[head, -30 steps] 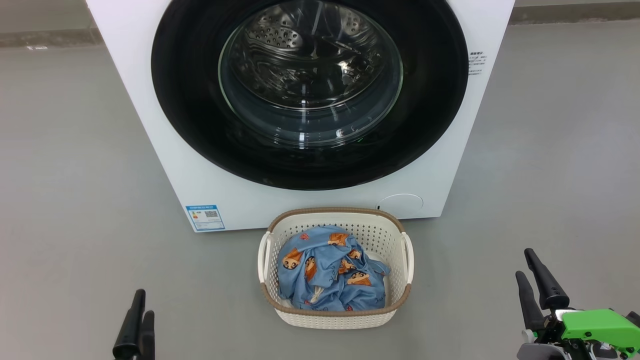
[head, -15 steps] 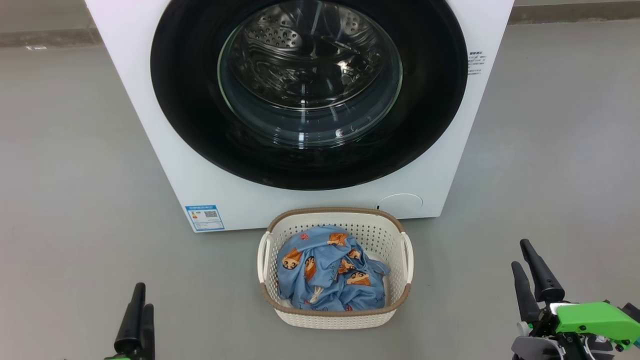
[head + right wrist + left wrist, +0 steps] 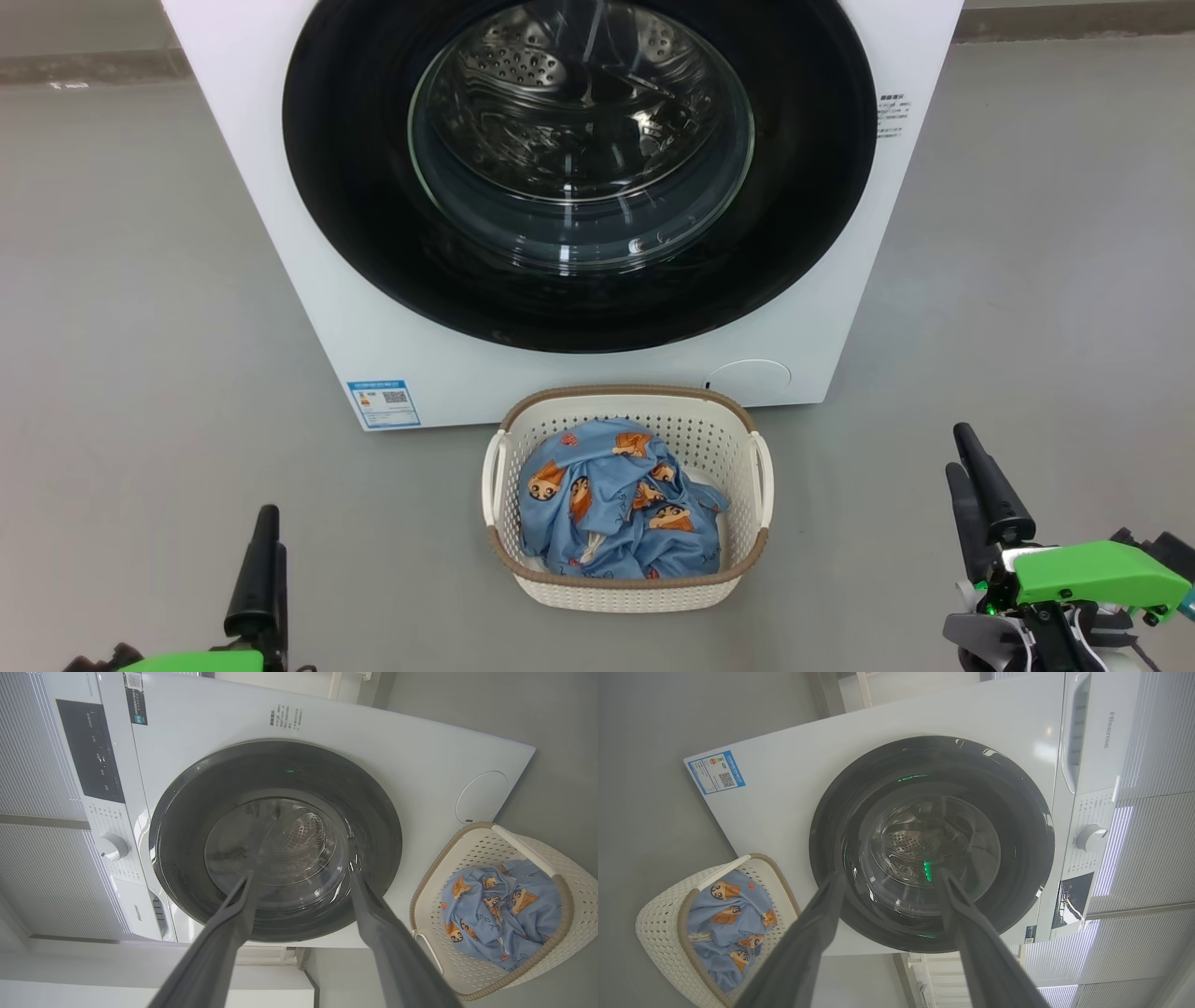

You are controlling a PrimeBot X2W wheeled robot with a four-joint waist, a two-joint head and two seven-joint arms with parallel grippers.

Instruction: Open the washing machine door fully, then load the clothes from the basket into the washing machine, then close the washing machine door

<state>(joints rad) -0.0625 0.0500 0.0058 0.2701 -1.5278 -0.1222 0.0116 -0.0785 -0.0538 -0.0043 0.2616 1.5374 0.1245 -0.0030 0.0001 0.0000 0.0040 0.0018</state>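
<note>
The washing machine stands far centre, the washing machine door closed against it. Just nearer, the basket holds the clothes. The left gripper, near left, and the right gripper, near right, have spread jaws and hold nothing.

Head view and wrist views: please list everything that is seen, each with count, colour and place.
washing machine: one, white, on the floor.
door: one, black rim, clear glass, machine's front, shut.
label: one, blue-white, machine's lower left corner.
flap: one, white, round, machine's lower right corner.
dial: one, white, panel above the door.
basket: one, cream, brown rim, floor before the machine.
clothes: one heap, light blue with orange faces, in the basket.
floor: one, grey, all around.
left gripper: one, dark fingers, open, empty, facing the door.
right gripper: one, dark fingers, open, empty, facing the door.
</note>
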